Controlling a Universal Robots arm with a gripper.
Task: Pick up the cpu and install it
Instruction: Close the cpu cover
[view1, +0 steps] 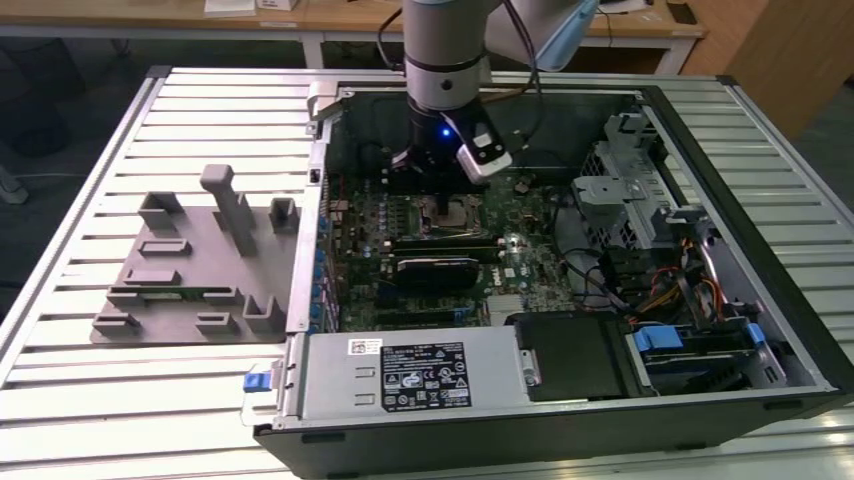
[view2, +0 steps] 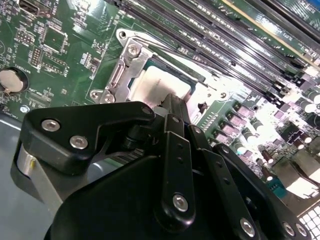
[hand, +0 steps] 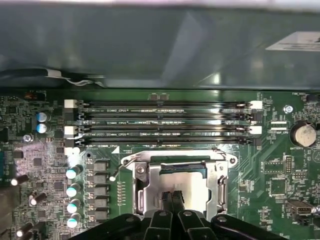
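Jaws: pinched narrow, nothing between them.
Silvery square metal-topped cpu (hand: 175, 175): directly beneath the tips, flat inside the steel socket frame (hand: 143, 192).

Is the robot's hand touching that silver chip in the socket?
Cannot tell. In both wrist views the shut hand overlaps the cpu, hiding any contact or gap.

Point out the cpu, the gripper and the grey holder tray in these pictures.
cpu (hand: 187, 177): first wrist view, on its silvery top plate.
gripper (hand: 172, 195): first wrist view, midway between its fingertips.
grey holder tray (view1: 200, 272): exterior view, on its bare flat base.
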